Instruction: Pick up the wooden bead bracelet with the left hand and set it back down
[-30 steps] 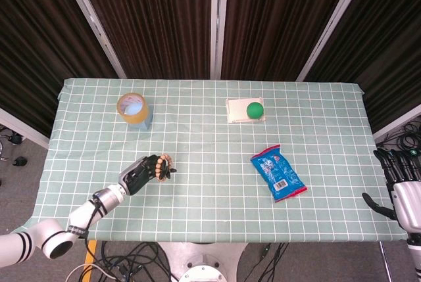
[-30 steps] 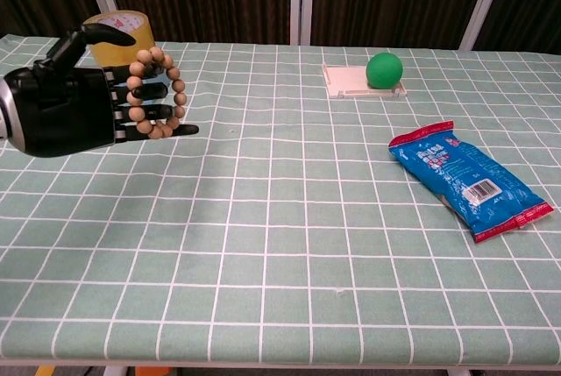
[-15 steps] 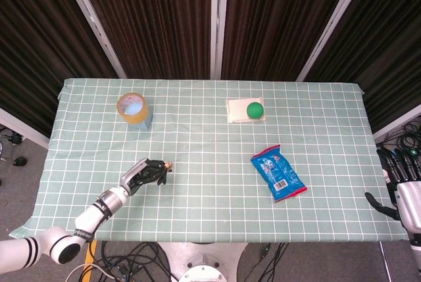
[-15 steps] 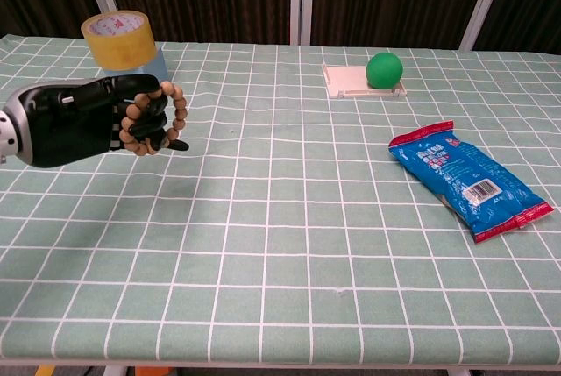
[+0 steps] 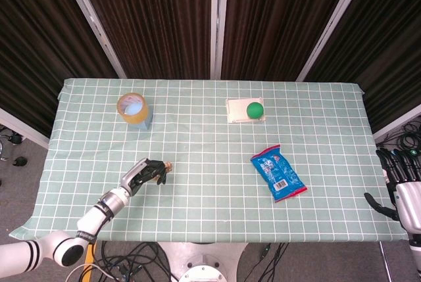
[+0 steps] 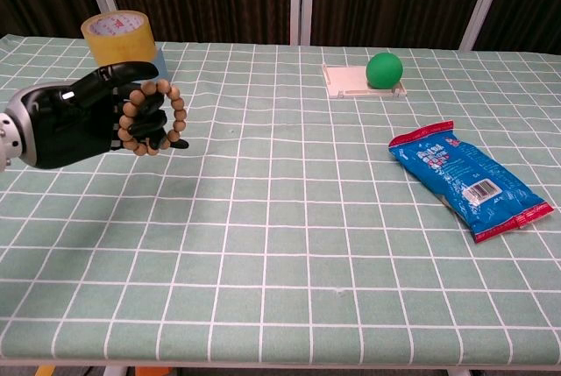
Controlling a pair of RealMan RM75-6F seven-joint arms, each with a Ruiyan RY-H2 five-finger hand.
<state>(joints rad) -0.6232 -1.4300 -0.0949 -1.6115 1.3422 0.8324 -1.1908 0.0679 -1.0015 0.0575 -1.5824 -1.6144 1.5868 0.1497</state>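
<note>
**Here, Bracelet Held in the Left Hand**

Here the wooden bead bracelet (image 6: 156, 118) is seen looped around the fingers (image 6: 131, 117) of the left hand (image 6: 83, 124), over the near-left part of the worktop (image 6: 280, 244). In the chest view the ring of beads is stood nearly on edge, its open face turned toward the camera; no long axis can be named, since the loop is roughly round. The fingers are curled through the loop and closed on the beads, with the thumb raised above them. Whether the lowest beads touch the checked cloth cannot be told. In the head view only a few beads (image 5: 168, 165) are shown past the dark fingertips.

The right hand (image 5: 400, 190) is kept off the worktop's right edge, fingers apart and nothing held.

A tape roll (image 6: 119, 27) is found behind the left hand, a green ball (image 6: 384, 69) on a small tray (image 6: 344, 84) further right, and a blue snack packet (image 6: 469, 179) near the right side.
</note>
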